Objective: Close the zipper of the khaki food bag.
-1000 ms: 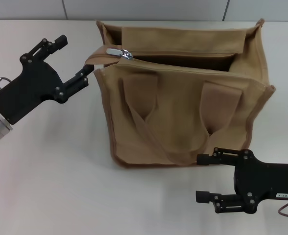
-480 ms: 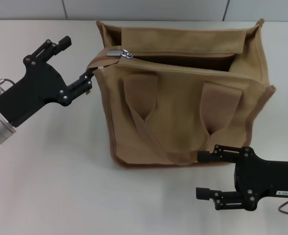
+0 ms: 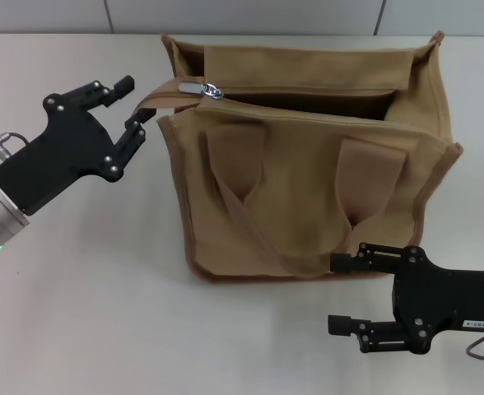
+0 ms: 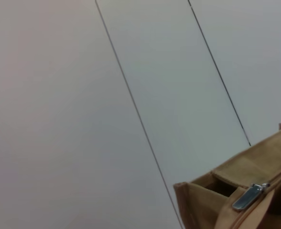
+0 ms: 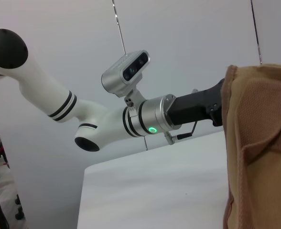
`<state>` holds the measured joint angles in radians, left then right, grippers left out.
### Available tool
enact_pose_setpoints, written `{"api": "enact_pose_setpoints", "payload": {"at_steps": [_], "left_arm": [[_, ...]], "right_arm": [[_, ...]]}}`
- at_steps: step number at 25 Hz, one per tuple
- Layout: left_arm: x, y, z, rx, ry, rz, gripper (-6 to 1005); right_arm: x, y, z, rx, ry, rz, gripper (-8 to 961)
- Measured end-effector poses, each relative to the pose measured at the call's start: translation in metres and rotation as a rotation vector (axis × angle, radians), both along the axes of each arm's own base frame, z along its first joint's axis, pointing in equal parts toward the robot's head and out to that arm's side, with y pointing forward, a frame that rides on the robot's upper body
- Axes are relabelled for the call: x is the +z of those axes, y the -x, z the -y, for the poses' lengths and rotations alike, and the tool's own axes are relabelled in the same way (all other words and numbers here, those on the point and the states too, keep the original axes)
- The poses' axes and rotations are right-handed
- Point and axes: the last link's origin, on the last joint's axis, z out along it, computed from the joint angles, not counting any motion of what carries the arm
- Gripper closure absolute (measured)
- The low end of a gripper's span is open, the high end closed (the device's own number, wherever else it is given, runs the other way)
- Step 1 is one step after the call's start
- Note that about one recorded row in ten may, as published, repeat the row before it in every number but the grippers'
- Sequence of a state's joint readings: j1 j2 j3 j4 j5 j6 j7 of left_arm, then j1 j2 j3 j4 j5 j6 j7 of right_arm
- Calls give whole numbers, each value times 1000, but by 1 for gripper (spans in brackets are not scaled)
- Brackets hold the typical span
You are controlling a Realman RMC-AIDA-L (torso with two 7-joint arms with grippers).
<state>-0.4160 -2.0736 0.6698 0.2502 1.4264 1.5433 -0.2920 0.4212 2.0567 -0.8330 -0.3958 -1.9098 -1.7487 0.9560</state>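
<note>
Nearest the robot's body, the right gripper (image 3: 346,294) hangs just off the bag's lower front corner on the robot's right, over the white table (image 3: 86,288). Its two black fingers (image 3: 353,265) point toward the left with a clear gap between them, released and holding nothing.

Just beyond stands the khaki bag (image 3: 308,164), upright in the middle of the table, its front face with one flat loop handle (image 3: 283,206) toward the robot. Its top is still mostly open, so the dark inside shows.

To the left, the left gripper (image 3: 131,103) sits beside the bag's upper left corner. Its fingers (image 3: 118,85) are spread apart and grasp nothing; a brown strap end (image 3: 155,97) at the bag's corner reaches toward the gap between them, but contact cannot be judged.

Along the bag's top edge runs the zipper (image 3: 308,90), with its silver slider (image 3: 201,86) parked at the left end. The left wrist view shows the same slider (image 4: 248,196) at the bag's corner, against a grey panelled wall (image 4: 131,71).
</note>
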Motion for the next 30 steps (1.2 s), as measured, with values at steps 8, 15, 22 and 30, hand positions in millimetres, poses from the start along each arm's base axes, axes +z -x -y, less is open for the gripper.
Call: {"api": "enact_pose_setpoints", "payload": {"at_steps": [8,15,22,30], "left_arm": [[-2,-4,1,-38,-4,-12,694],[2,-11,3,-85,-22,13,931],[3,-19,0,-131,-30,12,991],[4,-21,0,-151,-48,4,991]], "right_arm": [[-1,1,0,1,1,-3,177],[-1,2,1,2,5,-11,178],[-2,2,2,0,7,-14,178],[6,4,3,-8,-18,-65,178]]}}
